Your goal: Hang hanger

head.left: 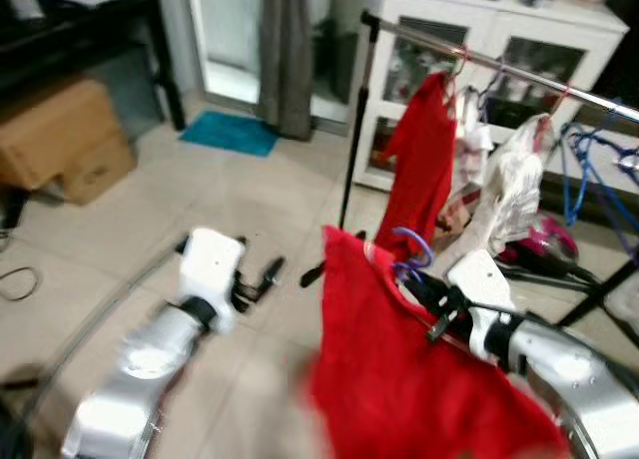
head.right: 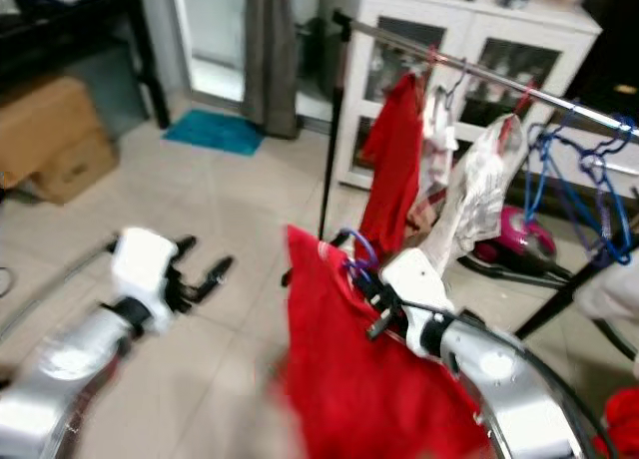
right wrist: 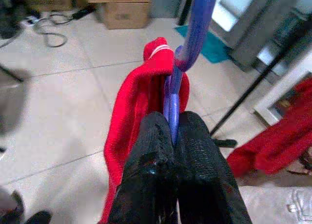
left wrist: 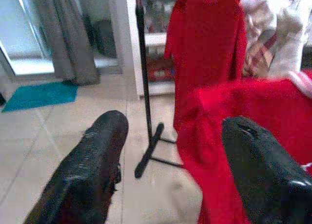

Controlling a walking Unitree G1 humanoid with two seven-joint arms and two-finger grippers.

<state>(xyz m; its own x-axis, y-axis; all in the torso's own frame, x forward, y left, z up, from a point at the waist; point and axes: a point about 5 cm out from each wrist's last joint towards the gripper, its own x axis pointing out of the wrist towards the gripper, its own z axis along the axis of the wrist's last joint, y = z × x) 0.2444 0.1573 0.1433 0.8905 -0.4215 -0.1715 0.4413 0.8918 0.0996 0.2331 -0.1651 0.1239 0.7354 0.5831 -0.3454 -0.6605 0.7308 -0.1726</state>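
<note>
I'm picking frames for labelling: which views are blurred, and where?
Left eye view: soft throughout, worst at the bottom, where the left arm's silver forearm and the red garment smear. Right eye view: likewise. Left wrist view: mildly soft. Right wrist view: sharpest, with the purple hanger clear between the right gripper fingers.

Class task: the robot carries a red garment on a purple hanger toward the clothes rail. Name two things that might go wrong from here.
1. The right pincer pinches only the thin purple hanger, so the hanging red garment may twist it loose.
2. The rail already carries a red shirt and blue hangers; the hook could snag them.
</note>
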